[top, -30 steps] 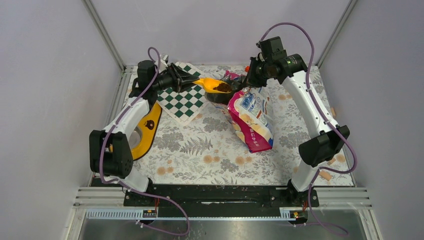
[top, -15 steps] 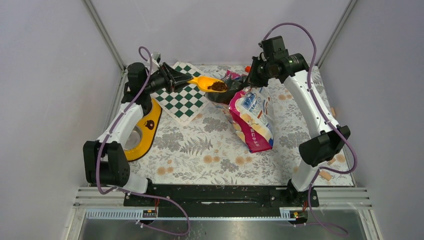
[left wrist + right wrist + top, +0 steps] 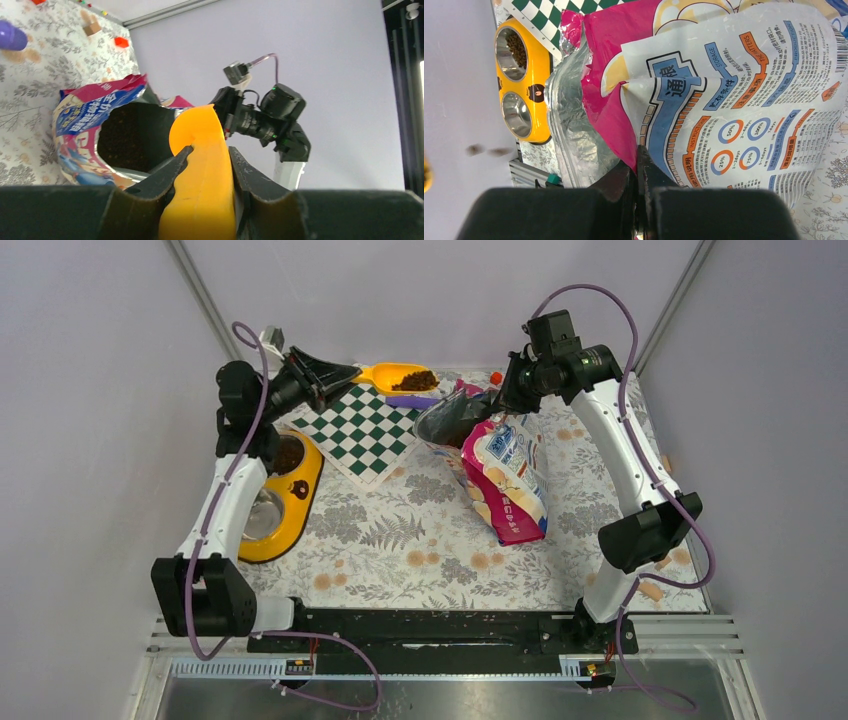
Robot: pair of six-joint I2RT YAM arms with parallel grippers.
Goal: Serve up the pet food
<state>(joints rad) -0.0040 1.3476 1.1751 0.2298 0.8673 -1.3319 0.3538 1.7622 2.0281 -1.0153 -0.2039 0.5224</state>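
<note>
Left claw (image 3: 343,372) is pinching the orange scoop (image 3: 392,374) by its handle, with kibble (image 3: 416,380) heaped in it, up by the far edge of the counter (image 3: 400,540). Right claw (image 3: 639,156) is clamped tight on the rim of the pink bag (image 3: 507,478), far-middle, mouth gaping open.

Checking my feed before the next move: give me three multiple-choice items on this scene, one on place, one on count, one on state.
1. Where is the scoop? A in the bag; B held up, clear of the bag; C set down.
2. How many feeder bowls hold kibble? A one; B none; C both.
3. State of the right pincer? A open; B shut on scoop; C shut on bag.
B: it is in the air, left of the bag's mouth. A: the other bowl is bare steel. C: its jaws pinch the bag's rim.
</note>
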